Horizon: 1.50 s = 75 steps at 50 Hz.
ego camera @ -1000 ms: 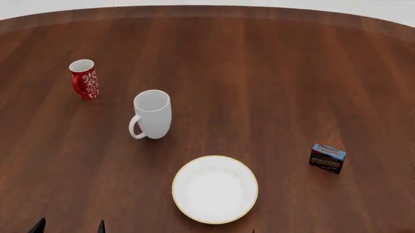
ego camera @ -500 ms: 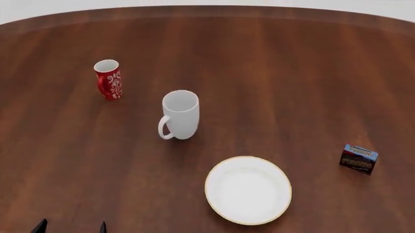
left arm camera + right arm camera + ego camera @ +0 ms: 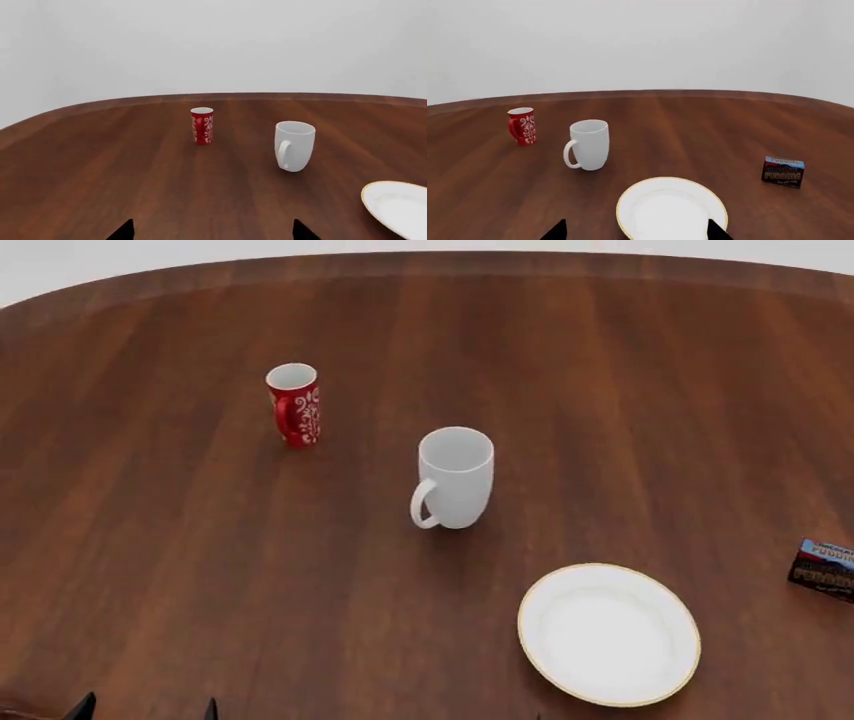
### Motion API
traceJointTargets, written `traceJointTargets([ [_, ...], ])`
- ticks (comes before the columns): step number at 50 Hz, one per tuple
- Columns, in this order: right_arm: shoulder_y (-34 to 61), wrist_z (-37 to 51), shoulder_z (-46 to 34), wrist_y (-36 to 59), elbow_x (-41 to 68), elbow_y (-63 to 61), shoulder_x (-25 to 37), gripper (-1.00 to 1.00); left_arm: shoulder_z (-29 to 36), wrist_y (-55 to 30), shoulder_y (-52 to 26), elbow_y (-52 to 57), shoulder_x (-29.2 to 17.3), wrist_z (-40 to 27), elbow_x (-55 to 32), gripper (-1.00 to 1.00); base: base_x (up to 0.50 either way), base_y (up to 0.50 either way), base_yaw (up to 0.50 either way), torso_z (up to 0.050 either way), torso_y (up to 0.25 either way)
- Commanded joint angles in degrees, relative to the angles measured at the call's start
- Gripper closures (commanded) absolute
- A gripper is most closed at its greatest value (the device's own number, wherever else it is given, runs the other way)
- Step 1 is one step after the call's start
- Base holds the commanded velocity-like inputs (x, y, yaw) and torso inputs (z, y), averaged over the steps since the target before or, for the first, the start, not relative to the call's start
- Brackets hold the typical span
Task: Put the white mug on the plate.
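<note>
Swinging our view leftward across the table (image 3: 667, 360), we now see the white mug (image 3: 455, 478) upright, apart from and beyond the plate (image 3: 609, 633), nearer frame centre than a second ago, both grippers spread and empty, grasp not begun.

A dark wooden table (image 3: 200, 540) with a rounded edge stands before a plain pale wall (image 3: 213, 45).
</note>
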Motion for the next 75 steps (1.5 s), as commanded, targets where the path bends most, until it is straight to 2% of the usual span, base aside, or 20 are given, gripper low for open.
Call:
traceJointTargets([
  [1,-1.02,1.37,0.58,-0.4,0.23,-1.34,0.75,-1.0,0.55,0.16,-0.01,0.05,-0.3,-0.49,-0.4,-1.0,0.27,0.0,0.0,0.0,0.0],
  [75,-1.68,5.44,-3.09,1.84,-0.46,-7.09,4.35,-1.0,3.27,-0.15,-0.06,1.72,-2.57,-3.17,-2.17,-1.0,0.36,0.0,0.0,0.0,0.0],
])
